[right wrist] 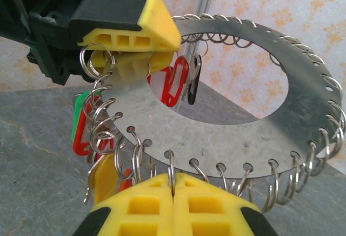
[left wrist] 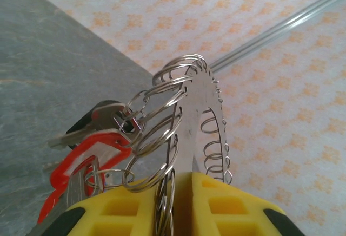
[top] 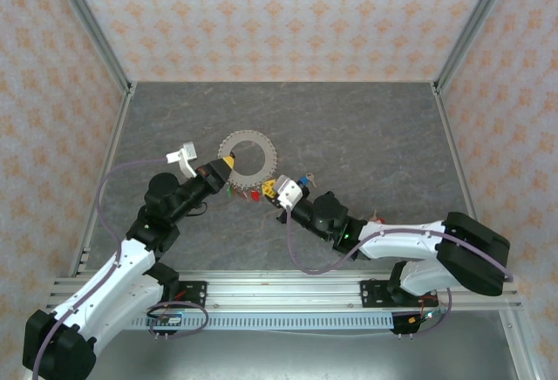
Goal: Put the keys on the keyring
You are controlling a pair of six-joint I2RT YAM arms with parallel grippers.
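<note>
Left fingers clamp the keyring at upper left; right fingers, closed, pinch its lower rim at bottom centre. Tagged keys hang beneath.

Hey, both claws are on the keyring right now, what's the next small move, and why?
Probably open the right claw and back it off slightly. It is shut on a split ring that already threads a hole in the keyring rim, and the left claw clamps that rim, so the keyring should not drop. A blue-tagged key looks to lie on the table nearby, unthreaded.
</note>
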